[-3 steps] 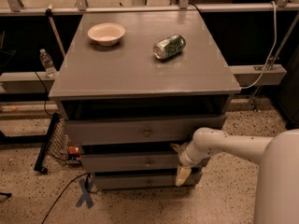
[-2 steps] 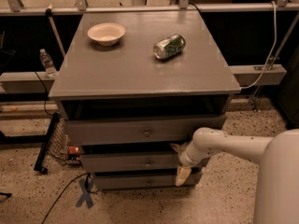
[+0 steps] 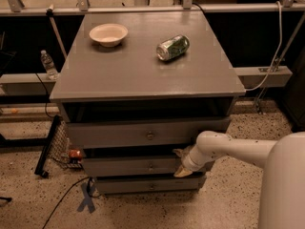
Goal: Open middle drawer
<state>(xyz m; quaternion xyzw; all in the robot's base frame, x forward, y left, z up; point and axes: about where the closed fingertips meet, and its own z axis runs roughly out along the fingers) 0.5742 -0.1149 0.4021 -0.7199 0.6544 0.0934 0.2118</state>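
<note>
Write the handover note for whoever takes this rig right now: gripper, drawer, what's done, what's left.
Gripper: low at the right end of the middle drawer, with the arm reaching in from the right. Whether it has hold of the front cannot be told.
Middle drawer: second of three grey fronts. Its knob is at the centre, well left of the gripper. A dark gap shows above the front, so it looks at most slightly out.
Done: gripper brought to the drawer's right end.
Left: pull the drawer out towards the camera.
On the cabinet top: a bowl and a can lying on its side, both away from the job.
</note>
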